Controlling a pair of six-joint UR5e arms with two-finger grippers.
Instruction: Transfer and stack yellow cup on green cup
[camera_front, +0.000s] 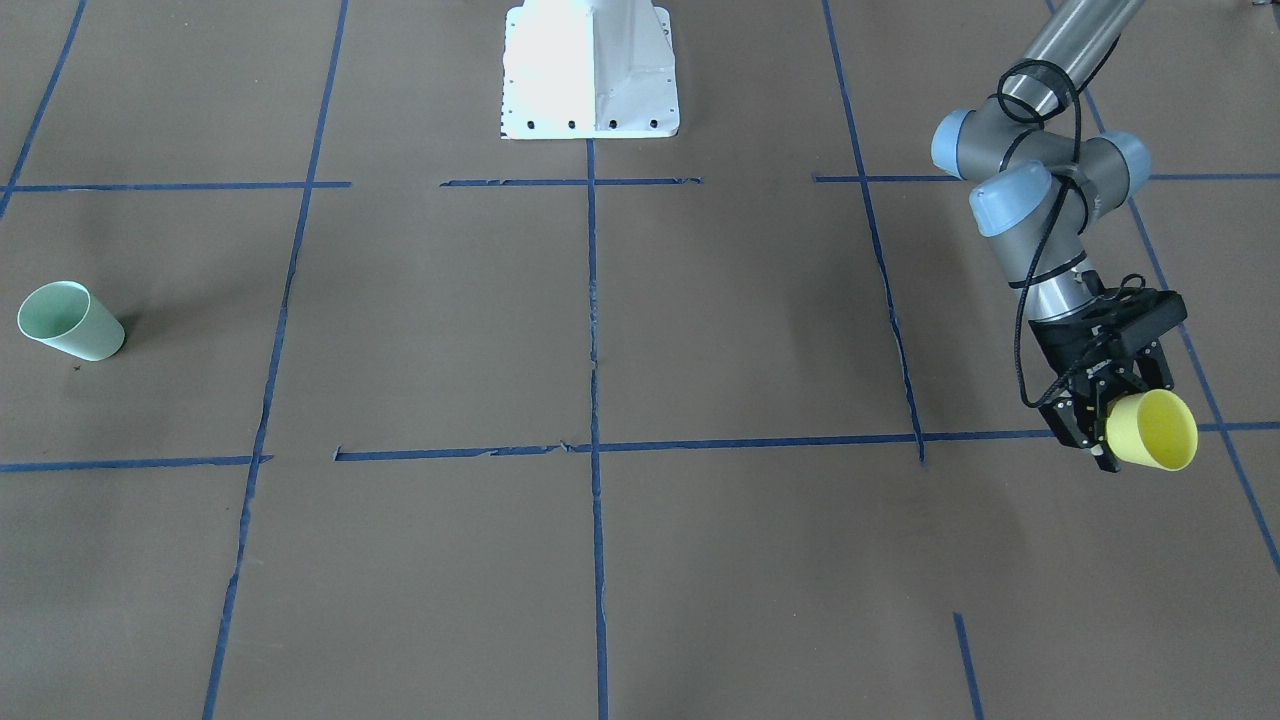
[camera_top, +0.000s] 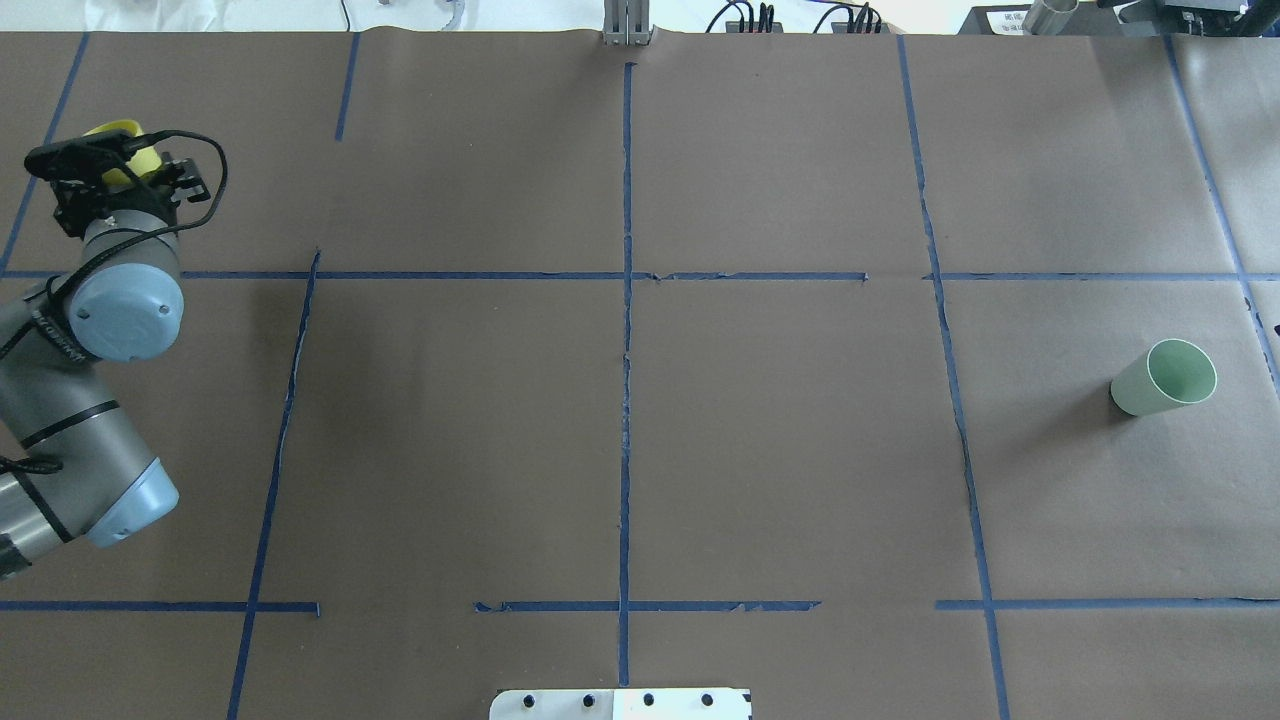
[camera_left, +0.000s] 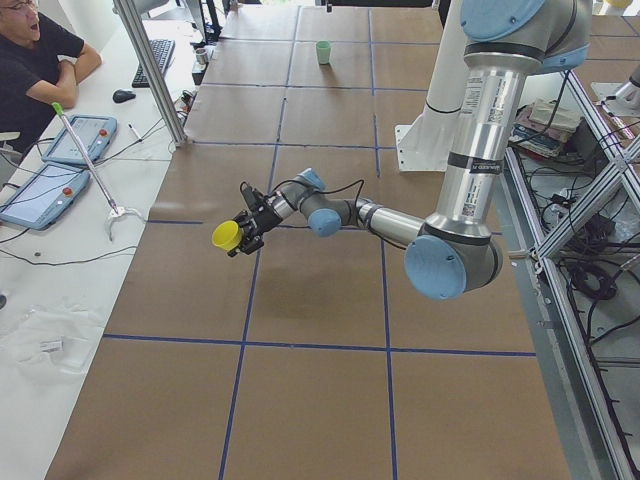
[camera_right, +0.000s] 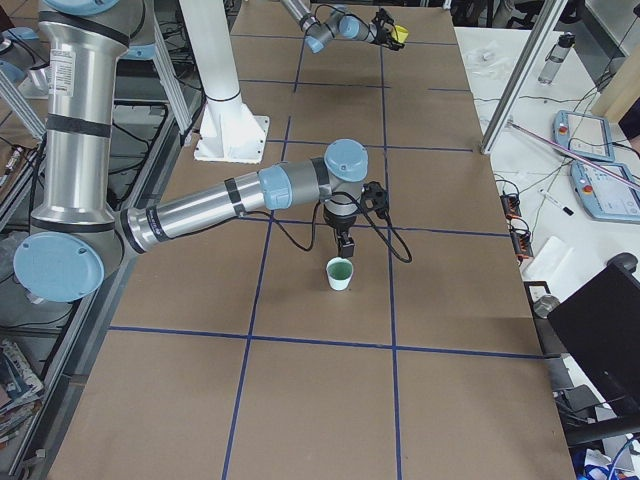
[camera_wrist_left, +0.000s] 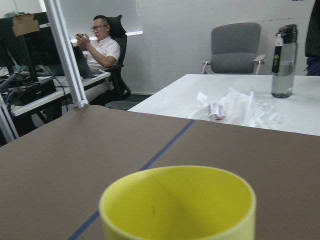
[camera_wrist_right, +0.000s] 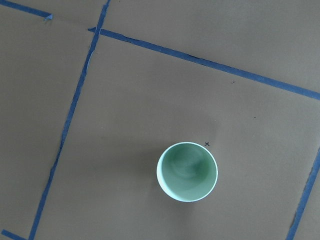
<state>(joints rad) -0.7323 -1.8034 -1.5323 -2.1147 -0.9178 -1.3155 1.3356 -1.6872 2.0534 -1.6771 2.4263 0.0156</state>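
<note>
Pincer of the left arm (camera_top: 115, 160), up in the upper left of the overhead view, is pressed together on the yellow cup (camera_top: 120, 132), its fingers clamped on the cup's wall. It carries the cup clear of the worktop (camera_top: 780, 440), tipped over so the mouth points away from the robot. The left wrist view looks out across that yellow rim towards the desks. I'd guess the cup is carried high and tilted so that it stays free of the paper while it travels. Moving rightward, the middle of the brown surface shows only blue tape lines (camera_top: 627, 300). Far over at the right edge, about mid-height, the green cup (camera_top: 1165, 378) stands upright, mouth open and ready to take the other. The two cups sit well apart at opposite ends, which seems to be why a transfer is called for. In the side view from the robot's right, the right pincer (camera_right: 345, 245) hangs just above the green cup without touching it. Whether it is spread or pressed together I cannot tell.
</note>
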